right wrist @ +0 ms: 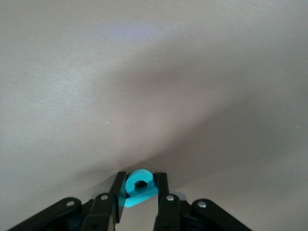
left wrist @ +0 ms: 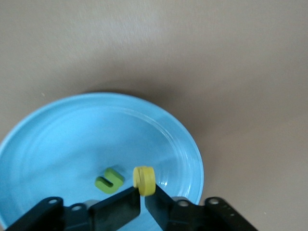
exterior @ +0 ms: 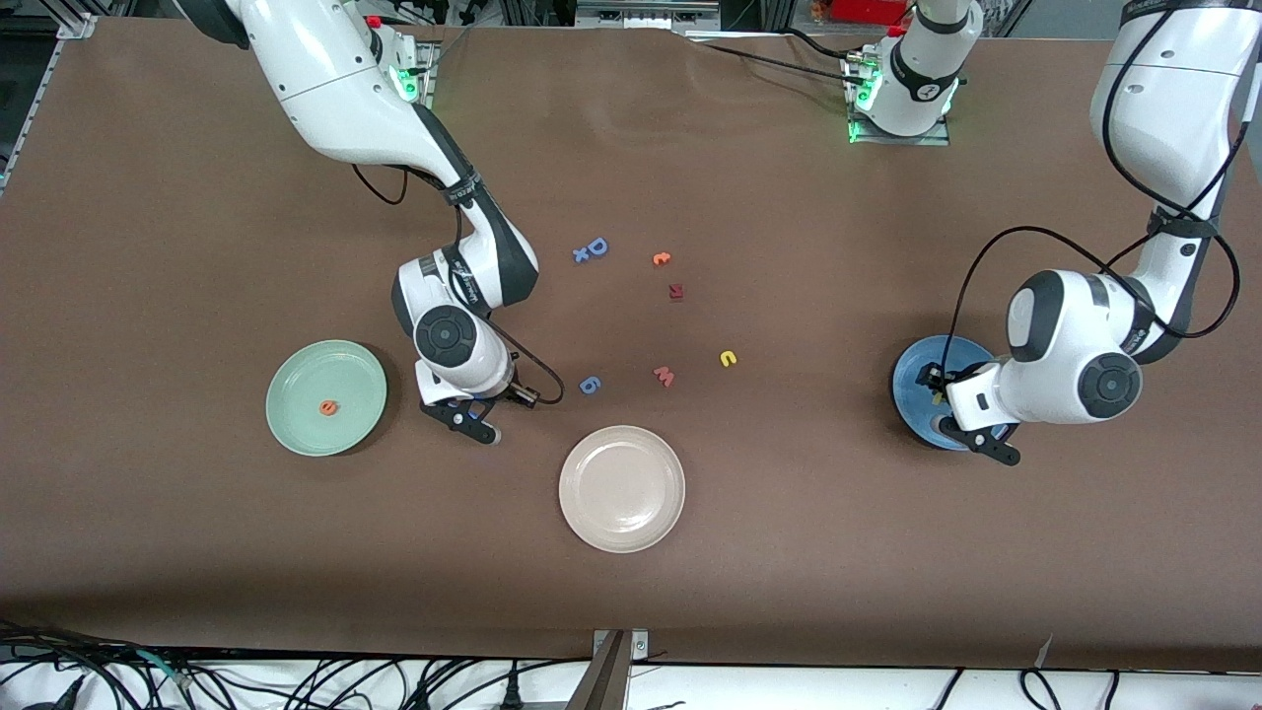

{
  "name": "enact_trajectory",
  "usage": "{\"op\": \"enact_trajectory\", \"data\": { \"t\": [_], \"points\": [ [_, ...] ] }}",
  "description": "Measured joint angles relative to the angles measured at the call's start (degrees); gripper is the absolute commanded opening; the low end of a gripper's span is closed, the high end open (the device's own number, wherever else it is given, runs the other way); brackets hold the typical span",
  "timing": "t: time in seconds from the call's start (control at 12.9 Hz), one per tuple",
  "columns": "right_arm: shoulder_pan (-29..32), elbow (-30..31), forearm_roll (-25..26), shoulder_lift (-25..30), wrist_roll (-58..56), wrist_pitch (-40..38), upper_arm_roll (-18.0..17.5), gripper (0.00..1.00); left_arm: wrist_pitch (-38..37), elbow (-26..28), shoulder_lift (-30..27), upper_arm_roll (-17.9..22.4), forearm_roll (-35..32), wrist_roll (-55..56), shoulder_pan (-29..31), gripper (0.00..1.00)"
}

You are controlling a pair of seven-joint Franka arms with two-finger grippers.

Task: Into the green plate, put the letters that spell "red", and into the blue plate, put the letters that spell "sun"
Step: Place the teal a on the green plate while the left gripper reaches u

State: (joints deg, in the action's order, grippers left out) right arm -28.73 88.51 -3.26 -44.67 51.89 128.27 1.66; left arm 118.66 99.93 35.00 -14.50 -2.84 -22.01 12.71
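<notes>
Brown tabletop (exterior: 789, 552): lift right gripper (right wrist: 139, 190), pinching teal foam d-shaped letter (right wrist: 139, 186), vertically; left gripper (left wrist: 143, 197), pinching yellow foam letter (left wrist: 144, 180), releases over round blue plate (left wrist: 57, 144).

The round medium-blue shallow plate (exterior: 912, 380) is partly covered in the front view by the left arm's wrist; its half toward the middle of the bench shows. In the left wrist view its rim (left wrist: 192, 144) runs off the picture's edge. The small teal foam letter (right wrist: 138, 186) between the right tool's fingers is partly masked by them, so its shape stays uncertain. The dark red piece (exterior: 676, 291) is too small to read.
</notes>
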Motion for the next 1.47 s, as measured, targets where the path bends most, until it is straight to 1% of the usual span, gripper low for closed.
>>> {"op": "enact_trajectory", "data": {
  "t": [0.15,0.31,0.46,0.62,0.93,1.01,1.16,1.24,1.32,1.47],
  "points": [
    [0.5,-3.65,0.0,0.08,-0.49,-5.65,0.39,0.2,-0.54,0.33,0.0,-0.35,1.39,-0.97,0.1,1.0],
    [2.02,-7.26,0.02,0.33,-4.13,-10.95,0.76,0.2,-0.83,0.26,-0.14,-1.02,1.41,-0.95,-0.29,1.0],
    [5.12,-8.36,0.07,0.69,-10.23,-13.0,0.98,0.2,-1.27,0.19,-0.74,-2.0,1.44,-0.86,-0.9,1.0],
    [8.0,-8.46,0.09,0.86,-17.0,-14.34,1.68,0.2,-2.11,0.12,-1.6,-3.87,1.62,0.62,-1.08,1.0],
    [9.28,-8.51,0.09,1.06,-29.1,-17.84,6.89,0.2,-4.72,0.11,-2.78,-11.13,1.7,15.4,-1.59,1.0],
    [9.28,-8.51,0.09,1.17,-31.67,-19.45,8.18,0.2,-4.76,0.13,-2.8,-12.18,1.7,18.43,-2.49,1.0],
    [9.31,-8.27,0.08,1.77,-35.43,-21.62,10.19,0.2,-4.31,0.21,-2.8,-12.67,0.84,25.78,-6.56,1.0],
    [9.37,-7.5,0.08,2.44,-36.57,-21.76,10.74,0.2,-3.22,0.3,-2.78,-12.69,-1.65,30.44,-9.35,1.0],
    [9.44,-6.05,0.07,3.44,-37.13,-21.37,10.94,0.2,-2.06,0.34,-2.71,-12.67,-4.33,36.26,-12.44,1.0],
    [9.44,-0.77,0.08,6.45,-38.65,-17.52,11.11,0.2,1.49,0.5,-2.12,-12.64,-6.48,45.7,-17.08,1.0]
  ]
}}
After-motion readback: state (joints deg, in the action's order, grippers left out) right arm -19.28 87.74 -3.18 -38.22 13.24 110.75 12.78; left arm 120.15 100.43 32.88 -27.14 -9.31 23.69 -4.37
